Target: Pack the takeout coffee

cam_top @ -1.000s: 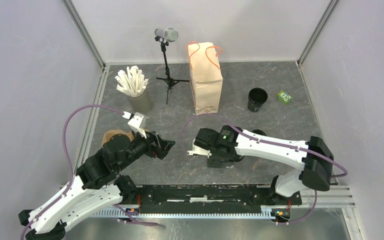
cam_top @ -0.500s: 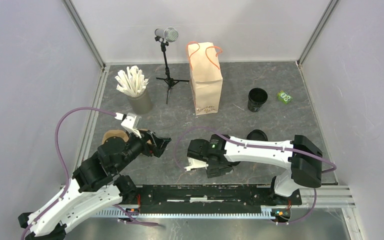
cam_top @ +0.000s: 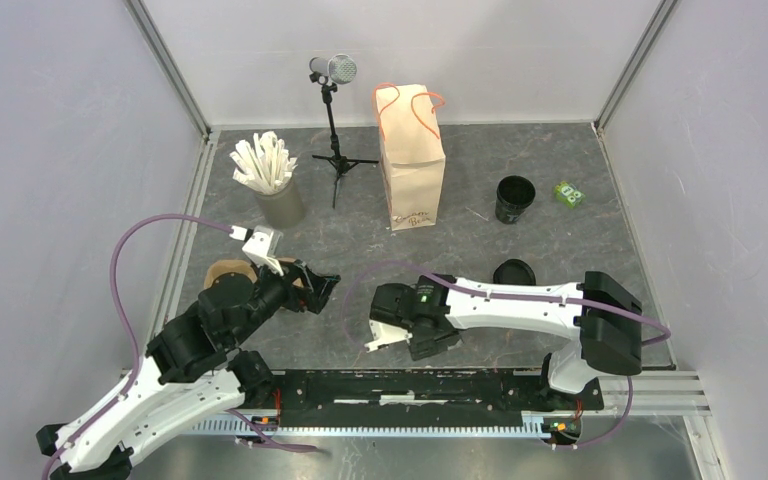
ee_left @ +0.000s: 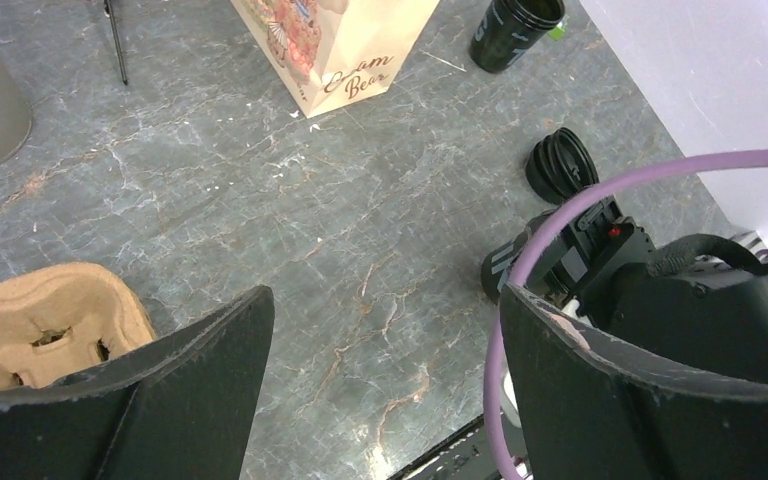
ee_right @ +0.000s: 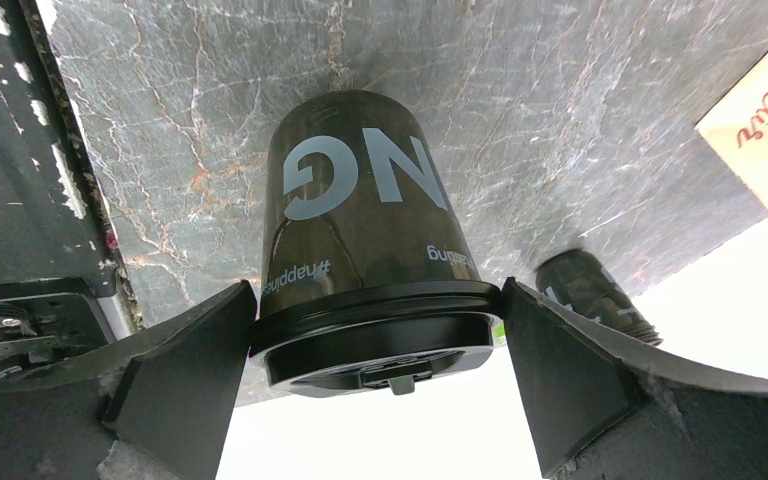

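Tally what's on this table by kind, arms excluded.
Lidded black cup: 1
Open black cup: 1
Stack of loose black lids: 1
Brown paper bag: 1
Grey cup of white sticks: 1
Cardboard cup carrier: 1
Green packet: 1
Microphone on tripod: 1
Total: 8

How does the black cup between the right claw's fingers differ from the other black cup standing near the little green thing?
The lidded cup has a black lid on it; the far cup is open-topped. The lidded cup sits close to the arms, flanked by the right gripper and its spread fingers; the far cup stands free, right of the paper bag. Both are small and black, far shorter than the bag.
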`<action>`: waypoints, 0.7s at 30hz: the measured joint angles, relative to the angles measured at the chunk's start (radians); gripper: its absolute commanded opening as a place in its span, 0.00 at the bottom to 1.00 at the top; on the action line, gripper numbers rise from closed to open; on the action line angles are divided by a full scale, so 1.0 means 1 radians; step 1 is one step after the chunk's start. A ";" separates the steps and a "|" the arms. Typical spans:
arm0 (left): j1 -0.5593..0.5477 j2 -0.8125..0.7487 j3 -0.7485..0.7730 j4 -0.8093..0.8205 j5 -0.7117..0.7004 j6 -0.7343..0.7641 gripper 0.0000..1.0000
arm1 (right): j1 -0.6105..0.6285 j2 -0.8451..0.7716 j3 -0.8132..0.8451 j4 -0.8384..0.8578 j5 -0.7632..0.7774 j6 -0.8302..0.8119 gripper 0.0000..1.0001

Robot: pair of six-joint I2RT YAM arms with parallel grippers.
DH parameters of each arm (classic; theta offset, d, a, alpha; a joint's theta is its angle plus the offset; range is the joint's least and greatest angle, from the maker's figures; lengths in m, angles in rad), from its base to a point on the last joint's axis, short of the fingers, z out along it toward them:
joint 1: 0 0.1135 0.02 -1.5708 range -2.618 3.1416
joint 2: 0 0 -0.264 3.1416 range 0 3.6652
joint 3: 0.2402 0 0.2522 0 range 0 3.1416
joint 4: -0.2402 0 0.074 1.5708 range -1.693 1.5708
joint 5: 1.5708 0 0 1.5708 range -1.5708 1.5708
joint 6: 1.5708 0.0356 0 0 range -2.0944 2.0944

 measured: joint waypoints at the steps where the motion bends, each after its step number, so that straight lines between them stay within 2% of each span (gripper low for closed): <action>1: 0.000 0.002 0.000 -0.001 -0.002 0.000 0.89 | 0.005 0.000 0.000 0.005 0.000 -0.008 0.98; 13: 0.000 0.036 -0.016 -0.003 -0.016 -0.043 0.85 | 0.043 -0.004 -0.020 0.055 0.001 -0.063 0.98; 17: 0.000 0.109 -0.001 -0.014 -0.011 -0.067 0.85 | 0.080 -0.032 -0.071 0.084 0.024 -0.091 0.98; 21: 0.013 0.226 0.093 -0.026 0.021 -0.076 0.85 | 0.128 -0.059 -0.106 0.095 0.083 -0.114 0.98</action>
